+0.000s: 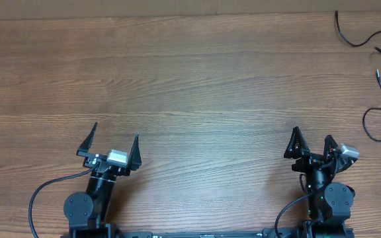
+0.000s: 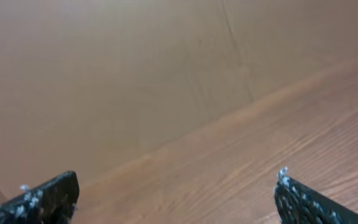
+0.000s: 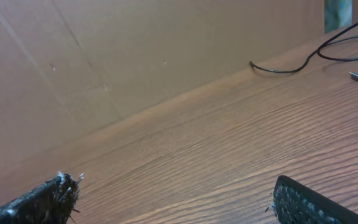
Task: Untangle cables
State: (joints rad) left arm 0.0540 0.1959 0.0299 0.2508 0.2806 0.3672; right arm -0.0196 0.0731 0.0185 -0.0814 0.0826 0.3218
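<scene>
The left claw (image 1: 116,132) and the right claw (image 1: 311,135) sit at the near side of the wooden tabletop (image 1: 190,79). Each is spread wide and grips nothing. The cables (image 1: 359,45) lie in loose black loops at the far right edge, well apart from the left claw.

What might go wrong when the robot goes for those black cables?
The cables lie far off to the right, partly out of the overhead view, so the left fingers may not reach them. They are thin and flat on the table, so the open right fingers might miss. Tugging one could drag the others.
</scene>
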